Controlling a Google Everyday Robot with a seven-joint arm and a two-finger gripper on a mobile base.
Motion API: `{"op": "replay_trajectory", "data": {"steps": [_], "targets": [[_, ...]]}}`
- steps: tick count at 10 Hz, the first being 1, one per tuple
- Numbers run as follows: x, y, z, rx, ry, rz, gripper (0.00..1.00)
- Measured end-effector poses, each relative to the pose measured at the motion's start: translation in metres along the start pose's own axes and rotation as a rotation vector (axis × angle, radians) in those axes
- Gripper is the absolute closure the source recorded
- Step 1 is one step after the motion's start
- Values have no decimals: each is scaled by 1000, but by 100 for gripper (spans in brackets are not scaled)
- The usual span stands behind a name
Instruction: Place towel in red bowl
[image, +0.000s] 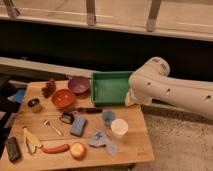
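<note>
Towel (102, 140) crumpled, apart from red bowl (63, 98); gripper hidden behind arm (167, 91) beside green bin (111, 88), state untellable.

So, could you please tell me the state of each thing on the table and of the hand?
Towel: crumpled on the table, not in a bowl.
Red bowl: upright, empty.
Purple bowl: upright, empty.
Green tray: empty.
White cup: upright.
Hand: hidden behind the arm beside the tray, state untellable.
</note>
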Motion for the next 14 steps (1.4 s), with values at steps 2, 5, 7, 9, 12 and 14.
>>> {"op": "replay_trajectory", "data": {"steps": [2,5,7,9,12,14], "targets": [[16,27,5,-29,36,-84,35],[30,67,19,-72,104,-204,35],[39,97,27,-109,173,-300,35],[52,116,26,-151,218,-385,35],[59,121,21,-178,221,-430,35],[59,123,21,-179,221,-433,35]]}}
